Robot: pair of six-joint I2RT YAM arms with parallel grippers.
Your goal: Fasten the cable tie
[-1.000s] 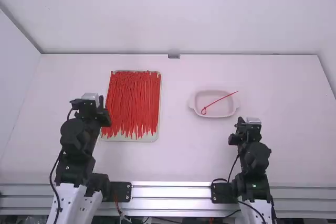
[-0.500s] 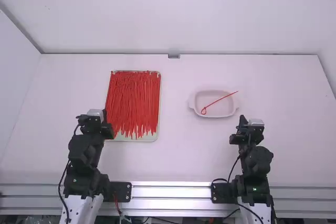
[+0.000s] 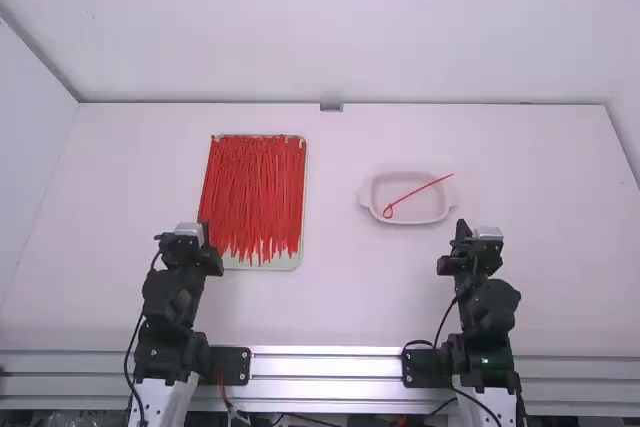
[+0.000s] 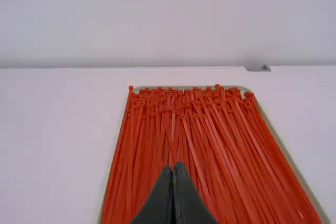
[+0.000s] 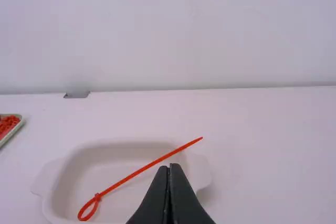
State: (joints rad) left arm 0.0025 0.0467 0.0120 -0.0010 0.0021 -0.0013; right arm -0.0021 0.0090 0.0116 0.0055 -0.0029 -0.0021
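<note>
Two pincers sit low near the arm bases, and both are closed on nothing. Taking the high view as a dial with the table's [image 3: 120, 177] middle at its centre, the left gripper [image 3: 207, 250] is between 8 and 9 o'clock. In the left wrist view its fingers [image 4: 173, 167] are pressed flat together with no gap, and nothing is pinched between them. It points toward 12 o'clock along a tray [image 3: 255, 266] piled with loose red ties [image 3: 252, 199], which lie side by side lengthwise with their heads at the far end [image 4: 210, 140]. The tips sit at the tray's near-left corner; they do not touch the ties.

The right gripper [image 3: 460, 232] is between 3 and 4 o'clock, and its fingers [image 5: 169, 167] are likewise tight together and hold nothing. It faces a white dish [image 3: 375, 187] at about 3 o'clock from the centre, near it but apart from it.

One fastened cable tie [image 3: 415, 194] lies in that dish [image 5: 52, 174]. Its small closed loop rests on the dish floor at the 7 o'clock end. Its straight tail [image 5: 142, 170] runs toward 2 o'clock and passes over the far-right rim, with the tip past the edge. Neither pincer touches it.

A small grey bracket [image 3: 331, 104] sits at 12 o'clock on the table's far edge.
</note>
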